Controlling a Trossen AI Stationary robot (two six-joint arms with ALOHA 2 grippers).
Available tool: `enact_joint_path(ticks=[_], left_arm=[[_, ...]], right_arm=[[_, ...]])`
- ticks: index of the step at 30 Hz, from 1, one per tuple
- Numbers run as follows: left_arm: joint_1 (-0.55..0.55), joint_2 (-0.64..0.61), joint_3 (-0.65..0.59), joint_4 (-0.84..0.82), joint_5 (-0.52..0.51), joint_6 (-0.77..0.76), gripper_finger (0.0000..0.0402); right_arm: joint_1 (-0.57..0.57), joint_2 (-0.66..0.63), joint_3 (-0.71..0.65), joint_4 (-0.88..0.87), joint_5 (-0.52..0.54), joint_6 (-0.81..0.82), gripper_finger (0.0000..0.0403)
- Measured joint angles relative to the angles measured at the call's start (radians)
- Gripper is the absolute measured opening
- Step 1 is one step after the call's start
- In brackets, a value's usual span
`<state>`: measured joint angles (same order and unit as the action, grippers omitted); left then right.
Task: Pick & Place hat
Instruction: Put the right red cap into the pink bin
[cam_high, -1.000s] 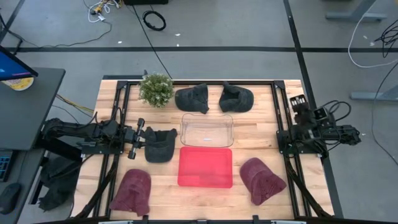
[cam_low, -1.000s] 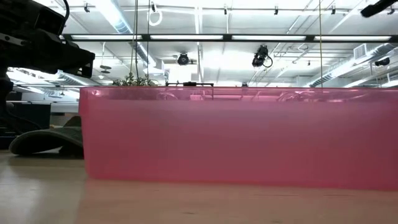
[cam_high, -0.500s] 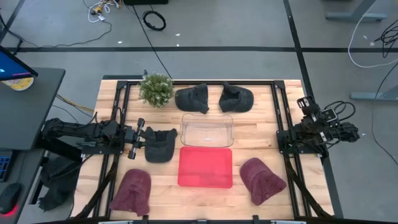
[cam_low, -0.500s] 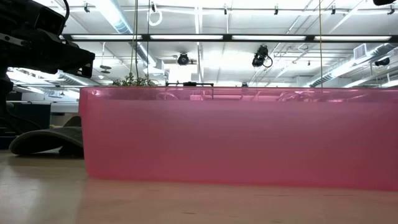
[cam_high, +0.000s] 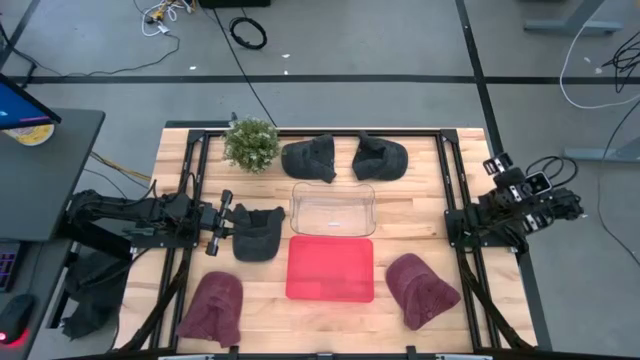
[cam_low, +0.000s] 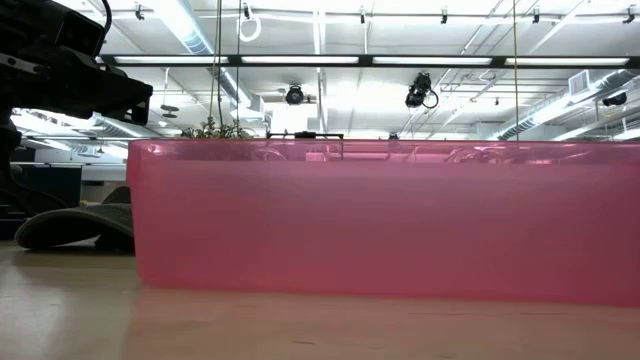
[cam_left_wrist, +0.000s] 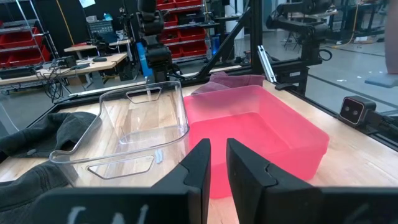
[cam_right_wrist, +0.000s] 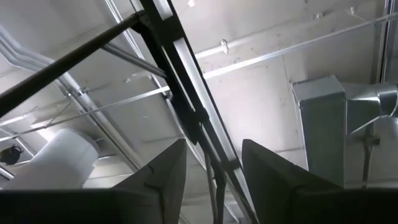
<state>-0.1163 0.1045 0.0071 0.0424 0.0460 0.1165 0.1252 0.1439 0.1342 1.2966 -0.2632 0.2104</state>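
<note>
Several hats lie on the table: two dark ones at the far side (cam_high: 308, 160) (cam_high: 382, 155), one dark hat (cam_high: 255, 232) at the left, and two maroon hats (cam_high: 213, 308) (cam_high: 422, 290) at the near side. My left gripper (cam_high: 222, 215) (cam_left_wrist: 217, 149) hovers level just left of the dark hat, its fingers a narrow gap apart, holding nothing. My right gripper (cam_high: 497, 165) (cam_right_wrist: 211, 155) is open beyond the table's right edge, pointing up at the ceiling.
A clear bin (cam_high: 333, 209) (cam_left_wrist: 124, 130) and a pink bin (cam_high: 330, 268) (cam_left_wrist: 261, 137) sit mid-table, the pink one filling the low view (cam_low: 380, 220). A small plant (cam_high: 251, 143) stands at the far left. Black frame rails (cam_high: 450, 190) run along both sides.
My right arm has drawn back toward the table's right edge, its gripper moving outward past the rail and staying open. The left arm and all hats have kept still.
</note>
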Motion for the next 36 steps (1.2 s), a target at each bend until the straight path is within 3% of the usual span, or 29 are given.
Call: enact_joint_path(ticks=[15, 24, 30, 36], left_arm=[[0.000, 0.000, 0.000, 0.000, 0.000, 0.000, 0.0055], [0.000, 0.000, 0.000, 0.000, 0.000, 0.000, 0.0055], [0.000, 0.000, 0.000, 0.000, 0.000, 0.000, 0.0055], [0.000, 0.000, 0.000, 0.000, 0.000, 0.000, 0.0055]], right_arm=[[0.222, 0.458, 0.277, -0.037, -0.052, -0.184, 0.0160], [0.373, 0.599, 0.540, -0.413, -0.048, -0.337, 0.0160], [0.437, 0.608, 0.701, -0.771, 0.023, -0.364, 0.0160], [0.492, 0.648, 0.775, -0.935, 0.101, -0.425, 0.0160]])
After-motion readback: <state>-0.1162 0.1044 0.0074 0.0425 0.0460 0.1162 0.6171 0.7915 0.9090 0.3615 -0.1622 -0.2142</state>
